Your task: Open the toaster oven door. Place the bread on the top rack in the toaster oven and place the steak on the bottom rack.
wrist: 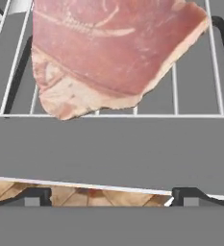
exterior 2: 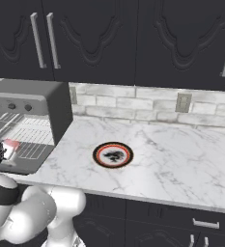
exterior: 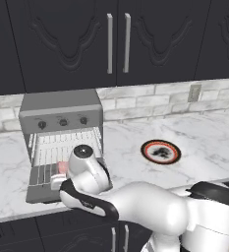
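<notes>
plate [exterior: 160, 151] red-rimmed, on counter [exterior: 209, 138] | cabinets [exterior: 62, 39] dark

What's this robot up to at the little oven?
The robot arm is reaching into the toaster oven, whose door hangs open. The steak lies on a wire rack right in front of the gripper, whose jaws are open and hold nothing. A red-rimmed plate sits on the counter.

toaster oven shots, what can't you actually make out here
- Bread: I cannot find it; the arm covers the lower part of the toaster oven cavity in the left base view.
- Steak: top cut off by the hand view's edge; just a pink sliver behind the arm in the base views.
- Toaster oven door: mostly behind the arm, handle unseen.
- Red-rimmed plate: dark marking too small to identify.
</notes>
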Tool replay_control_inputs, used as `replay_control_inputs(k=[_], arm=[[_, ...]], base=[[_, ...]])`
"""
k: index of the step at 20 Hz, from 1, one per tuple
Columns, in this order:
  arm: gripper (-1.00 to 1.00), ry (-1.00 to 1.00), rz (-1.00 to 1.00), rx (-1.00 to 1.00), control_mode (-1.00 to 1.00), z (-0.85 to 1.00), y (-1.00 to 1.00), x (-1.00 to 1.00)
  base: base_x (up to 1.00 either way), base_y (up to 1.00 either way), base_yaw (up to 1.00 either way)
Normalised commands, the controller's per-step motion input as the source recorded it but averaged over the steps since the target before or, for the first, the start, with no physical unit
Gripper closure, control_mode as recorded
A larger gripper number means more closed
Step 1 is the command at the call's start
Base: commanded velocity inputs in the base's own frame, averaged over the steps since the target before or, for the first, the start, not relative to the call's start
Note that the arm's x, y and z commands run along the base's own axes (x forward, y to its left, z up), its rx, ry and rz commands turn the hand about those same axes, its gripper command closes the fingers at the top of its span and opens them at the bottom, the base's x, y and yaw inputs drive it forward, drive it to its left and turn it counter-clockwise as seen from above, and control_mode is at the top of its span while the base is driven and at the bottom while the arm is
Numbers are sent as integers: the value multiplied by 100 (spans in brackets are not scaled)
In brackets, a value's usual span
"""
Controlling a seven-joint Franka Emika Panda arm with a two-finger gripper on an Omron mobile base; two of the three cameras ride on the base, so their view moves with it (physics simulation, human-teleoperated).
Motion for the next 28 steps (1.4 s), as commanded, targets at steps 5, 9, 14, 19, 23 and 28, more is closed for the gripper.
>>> replay_control_inputs(k=[5,9,14,19,23,28], arm=[[-100,0,0,0,-100,-17,3,35],[-100,0,0,0,-100,-15,15,30],[-100,0,0,0,-100,-13,15,30],[-100,0,0,0,-100,-16,11,28],[-100,0,0,0,-100,-11,2,25],[-100,0,0,-1,-100,-4,-1,24]], base=[[0,0,0],[0,0,0],[0,0,0],[0,0,0],[0,0,0],[0,0,0]])
